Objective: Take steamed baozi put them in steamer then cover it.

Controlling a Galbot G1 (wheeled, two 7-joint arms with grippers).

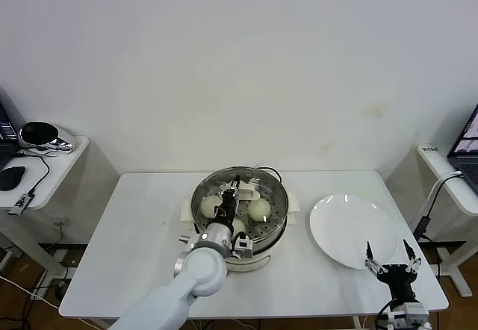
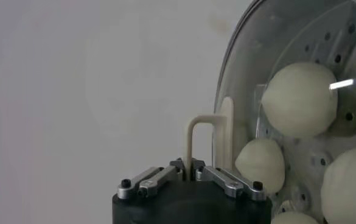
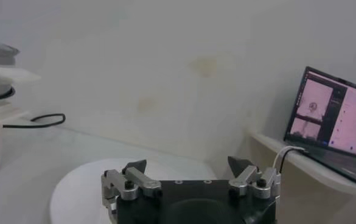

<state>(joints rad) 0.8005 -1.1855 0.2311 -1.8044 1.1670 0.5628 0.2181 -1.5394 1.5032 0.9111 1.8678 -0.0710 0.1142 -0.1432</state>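
Note:
The steamer [image 1: 278, 198], a shiny steel pot on a white base, stands at the table's middle. The cover [image 1: 258, 181], clear glass with a metal rim, lies over the pot's mouth; I cannot tell whether it rests on the rim. My left gripper [image 1: 228, 199] is above the pot, shut on the cover's white handle [image 2: 192, 139]. Baozi [image 1: 259, 209] lie on the perforated tray under the glass; one more is at the left [image 1: 210, 205]. The left wrist view shows the left gripper [image 2: 188, 165], the cover [image 2: 287, 36] and several baozi [image 2: 299, 97]. My right gripper [image 1: 388, 259] is open and empty near the table's front right.
An empty white plate [image 1: 351, 229] lies right of the steamer, just beyond the right gripper [image 3: 188, 167]; it also shows in the right wrist view [image 3: 80, 189]. A black cable [image 3: 38, 120] runs behind the pot. A laptop [image 3: 336, 115] sits on the right side table. A left side table [image 1: 45, 162] holds gear.

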